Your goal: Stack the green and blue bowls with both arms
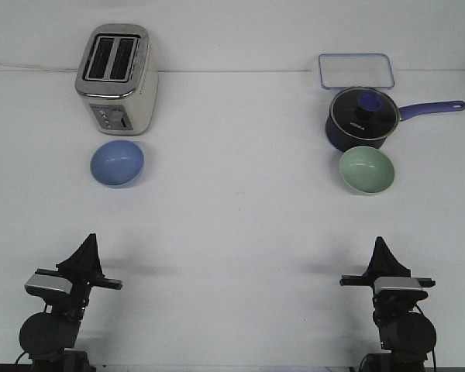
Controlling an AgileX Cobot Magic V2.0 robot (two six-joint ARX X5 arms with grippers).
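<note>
white table (pixel 232 225): toaster (pixel 115 77), bowls, saucepan (pixel 362 118), tray (pixel 356 71).

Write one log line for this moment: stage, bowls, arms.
stage: not started | blue bowl: by toaster | green bowl: by saucepan | left gripper, right gripper: away from bowls

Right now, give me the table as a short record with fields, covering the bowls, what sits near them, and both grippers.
blue bowl: left side of table, upright, empty, just in front of the toaster
green bowl: right side, upright, empty, just in front of the saucepan
saucepan: dark blue, glass lid on, handle pointing right
clear container: behind the saucepan, near the back edge
stacking: not done, bowls far apart
left gripper: near front edge, holding nothing
right gripper: near front edge, holding nothing
</note>
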